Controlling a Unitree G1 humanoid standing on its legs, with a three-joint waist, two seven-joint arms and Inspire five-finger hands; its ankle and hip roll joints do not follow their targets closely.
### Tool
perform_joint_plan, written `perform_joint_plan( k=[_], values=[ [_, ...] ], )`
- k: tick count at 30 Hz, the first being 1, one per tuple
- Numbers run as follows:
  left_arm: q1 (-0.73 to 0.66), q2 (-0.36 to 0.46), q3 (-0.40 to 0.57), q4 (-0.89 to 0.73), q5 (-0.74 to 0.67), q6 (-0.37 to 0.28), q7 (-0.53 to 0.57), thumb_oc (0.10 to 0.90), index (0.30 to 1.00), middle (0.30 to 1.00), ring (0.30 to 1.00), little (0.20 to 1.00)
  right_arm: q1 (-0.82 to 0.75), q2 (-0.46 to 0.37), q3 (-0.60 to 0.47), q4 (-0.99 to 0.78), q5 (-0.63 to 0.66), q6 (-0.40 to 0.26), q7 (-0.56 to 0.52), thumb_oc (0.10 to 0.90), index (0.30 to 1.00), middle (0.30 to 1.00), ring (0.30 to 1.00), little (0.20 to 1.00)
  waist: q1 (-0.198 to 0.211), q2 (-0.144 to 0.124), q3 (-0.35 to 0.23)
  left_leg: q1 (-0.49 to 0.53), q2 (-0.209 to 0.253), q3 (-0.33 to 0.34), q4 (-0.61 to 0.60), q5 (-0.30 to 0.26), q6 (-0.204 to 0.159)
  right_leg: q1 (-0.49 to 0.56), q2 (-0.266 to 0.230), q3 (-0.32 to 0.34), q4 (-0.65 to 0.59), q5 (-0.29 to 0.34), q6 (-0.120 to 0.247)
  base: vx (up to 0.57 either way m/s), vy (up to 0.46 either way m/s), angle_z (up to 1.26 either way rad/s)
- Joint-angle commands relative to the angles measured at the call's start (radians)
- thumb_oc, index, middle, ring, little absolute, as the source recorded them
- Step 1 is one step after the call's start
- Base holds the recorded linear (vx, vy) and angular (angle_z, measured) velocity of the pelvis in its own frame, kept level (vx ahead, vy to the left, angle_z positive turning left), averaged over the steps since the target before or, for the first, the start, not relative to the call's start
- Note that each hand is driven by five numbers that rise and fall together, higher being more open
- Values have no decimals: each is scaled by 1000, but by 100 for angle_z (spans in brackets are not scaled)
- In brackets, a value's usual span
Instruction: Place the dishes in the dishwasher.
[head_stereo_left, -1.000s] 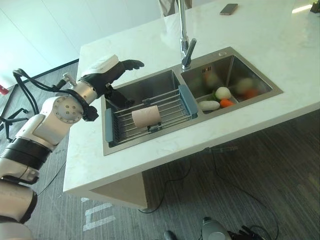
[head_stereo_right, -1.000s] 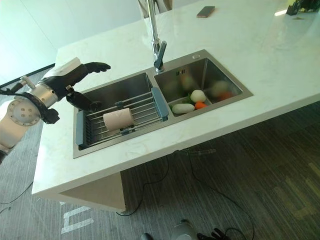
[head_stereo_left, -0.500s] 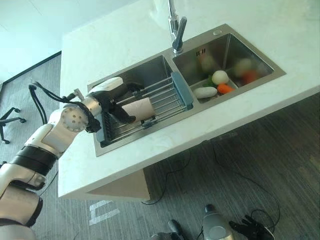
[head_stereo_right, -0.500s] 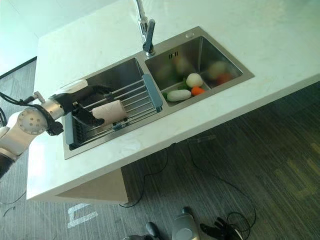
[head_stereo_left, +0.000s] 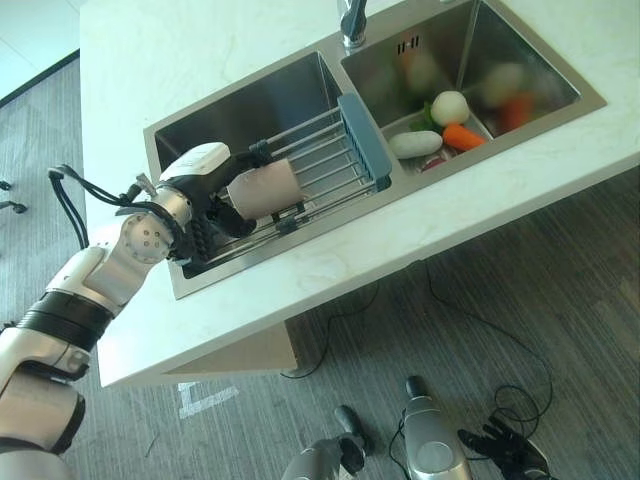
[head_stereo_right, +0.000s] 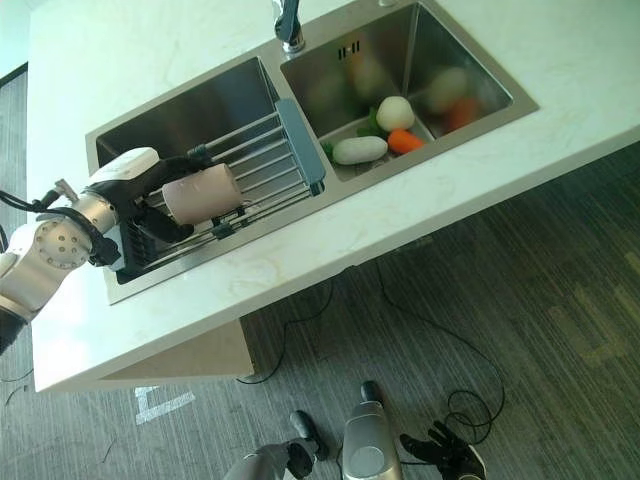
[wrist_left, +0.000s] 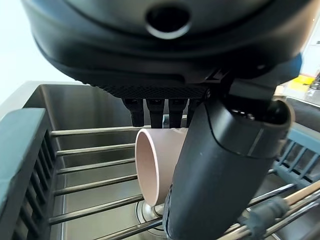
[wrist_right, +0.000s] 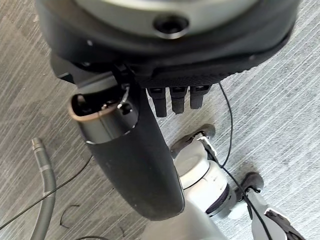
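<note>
A pale pink cup (head_stereo_left: 264, 189) lies on its side on the wire drying rack (head_stereo_left: 335, 158) across the left sink basin (head_stereo_left: 240, 105). My left hand (head_stereo_left: 200, 172) reaches in from the rack's left end. Its fingers (head_stereo_left: 257, 152) lie along the cup's far side and its thumb (wrist_left: 225, 165) along the near side, so the cup (wrist_left: 152, 162) sits between them. The fingers look straight, so the hand is open. My right hand (head_stereo_left: 505, 452) hangs low over the floor, relaxed and open, its fingers (wrist_right: 172, 100) holding nothing.
The right basin (head_stereo_left: 520, 50) holds a white radish (head_stereo_left: 415, 144), a carrot (head_stereo_left: 463, 136) and a round white vegetable (head_stereo_left: 449, 104). The faucet (head_stereo_left: 352, 22) stands behind the divider. White counter (head_stereo_left: 190, 50) surrounds the sink, with its front edge close to the rack.
The camera has tilted down. My left hand came from above the counter down onto the rack and now has the cup between thumb and fingers. The cup has not moved.
</note>
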Motion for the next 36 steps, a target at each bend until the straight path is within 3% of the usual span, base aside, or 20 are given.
perform_joint_plan(
  k=[1, 12, 24, 29, 36],
  values=[
    [-42, 11, 154, -1, -4, -5, 99, 800, 900, 900, 900, 900, 38, -41, -14, -13, 36, -10, 1, 800, 900, 900, 900, 900, -9, 8, -91, -78, 19, -114, 166, -177, -6, 16, -60, -73, -31, -60, 98, 0, 0, 0],
    [3, -5, 194, -23, -48, 7, 98, 800, 900, 900, 900, 900, 35, -48, -21, -21, 43, -6, -4, 800, 900, 900, 900, 900, -11, 15, -55, -85, 17, -116, 166, -169, -7, 10, -65, -78, -31, -58, 96, 0, 0, 0],
    [24, -71, 238, -32, -234, 50, 75, 800, 900, 900, 900, 900, 34, -44, -17, -41, 54, -4, -8, 800, 900, 900, 900, 900, -18, 16, -30, -91, 16, -114, 166, -161, -7, 1, -69, -77, -31, -50, 94, 0, 0, 0],
    [19, -90, 238, -22, -240, 54, 84, 800, 900, 900, 900, 900, 32, -44, -14, -35, 56, -8, -7, 800, 900, 900, 900, 900, -22, 18, -26, -91, 16, -112, 166, -160, -7, -2, -70, -75, -31, -48, 93, 0, 0, 0],
    [8, -70, 212, -16, -137, 59, 79, 800, 900, 900, 900, 900, 36, -48, -9, -52, 65, -8, -10, 800, 900, 900, 900, 900, -28, 20, -19, -88, 17, -110, 166, -159, -9, 0, -69, -73, -31, -47, 94, 0, 0, 0]
  ],
)
